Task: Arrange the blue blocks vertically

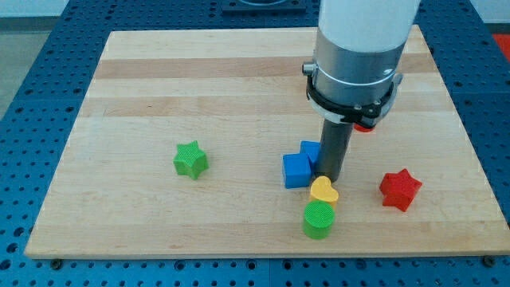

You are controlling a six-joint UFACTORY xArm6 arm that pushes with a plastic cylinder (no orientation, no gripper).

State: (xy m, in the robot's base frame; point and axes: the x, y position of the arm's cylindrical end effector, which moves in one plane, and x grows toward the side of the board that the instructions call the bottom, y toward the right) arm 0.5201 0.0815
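Green round block (319,219) sits at the view's bottom, with the yellow heart (324,190) touching it just above.

Two blue blocks (296,170) (310,150) sit side by side — my tip (329,177) stands just beside them, on their right, above the heart. No pincer here — just a rod.

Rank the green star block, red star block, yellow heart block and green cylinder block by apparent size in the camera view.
1. Red star block, largest.
2. Green star block.
3. Green cylinder block, slightly smaller, though nearer the view's bottom.
4. Yellow heart block, smallest.
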